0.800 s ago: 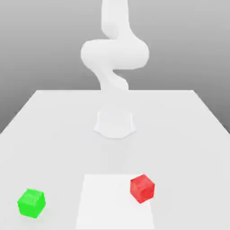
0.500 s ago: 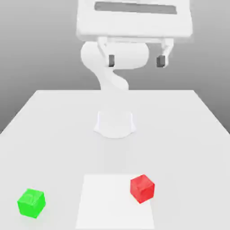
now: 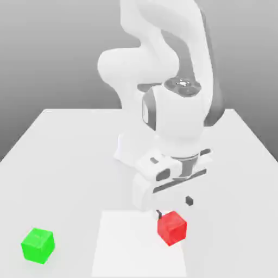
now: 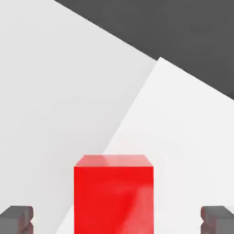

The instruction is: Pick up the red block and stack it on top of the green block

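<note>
The red block [image 3: 172, 227] rests on a brighter white square patch of the table, toward the exterior view's right. My gripper [image 3: 174, 207] hangs just above and slightly behind it, open, its two dark fingertips [image 3: 189, 200] spread wider than the cube. In the hand view the red block [image 4: 114, 194] sits between the two dark fingertips [image 4: 16, 219], with a gap on each side and no contact. The green block [image 3: 38, 245] stands alone near the front of the table at the exterior view's left, far from the gripper.
A white table [image 3: 70, 157] carries both cubes; its lighter square patch [image 3: 125, 244] lies at the front centre. The arm's round base [image 3: 127, 149] stands mid-table behind the gripper. The table's edges run along both sides.
The arm has swung down from high above the table to just over the red block. Both blocks stay where they were.
</note>
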Tool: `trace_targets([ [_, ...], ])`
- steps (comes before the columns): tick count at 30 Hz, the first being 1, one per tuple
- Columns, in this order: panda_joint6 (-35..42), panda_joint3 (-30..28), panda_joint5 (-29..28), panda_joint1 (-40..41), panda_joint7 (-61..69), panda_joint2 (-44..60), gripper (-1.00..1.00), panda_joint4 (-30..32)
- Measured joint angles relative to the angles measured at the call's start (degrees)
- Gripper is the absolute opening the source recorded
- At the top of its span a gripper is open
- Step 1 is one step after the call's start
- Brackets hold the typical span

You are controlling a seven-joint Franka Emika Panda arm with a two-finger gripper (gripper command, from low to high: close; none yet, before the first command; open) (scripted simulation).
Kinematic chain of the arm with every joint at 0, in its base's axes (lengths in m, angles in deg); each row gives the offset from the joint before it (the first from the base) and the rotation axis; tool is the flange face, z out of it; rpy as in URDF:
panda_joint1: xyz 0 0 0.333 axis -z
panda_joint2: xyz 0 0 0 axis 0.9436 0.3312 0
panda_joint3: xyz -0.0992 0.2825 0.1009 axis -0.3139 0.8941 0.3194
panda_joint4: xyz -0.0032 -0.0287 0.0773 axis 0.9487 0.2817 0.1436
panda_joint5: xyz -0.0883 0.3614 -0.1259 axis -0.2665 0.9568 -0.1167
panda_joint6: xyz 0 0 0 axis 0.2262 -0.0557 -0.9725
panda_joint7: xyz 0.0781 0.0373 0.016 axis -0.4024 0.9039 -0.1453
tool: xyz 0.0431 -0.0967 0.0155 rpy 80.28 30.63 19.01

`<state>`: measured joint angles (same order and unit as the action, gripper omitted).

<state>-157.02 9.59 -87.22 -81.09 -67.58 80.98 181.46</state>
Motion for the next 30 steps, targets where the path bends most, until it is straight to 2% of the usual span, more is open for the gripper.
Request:
trace_targets([
  [2,-3.5,-0.2,-0.2,-0.1,-0.1,4.1,0.00,-0.6],
  [3,-4.5,-0.2,-0.3,-0.1,-0.1,5.3,-1.00,-0.7],
  [10,-4.4,-0.2,-0.5,-0.1,-0.3,5.2,-1.00,-0.7],
  [16,5.1,0.3,0.4,0.4,0.2,-5.8,-1.00,0.8],
  [27,16.2,-13.6,4.0,20.7,-20.4,-2.6,-1.00,-13.2],
  [30,14.4,-15.3,6.6,23.0,-21.8,1.7,-1.00,-15.5],
])
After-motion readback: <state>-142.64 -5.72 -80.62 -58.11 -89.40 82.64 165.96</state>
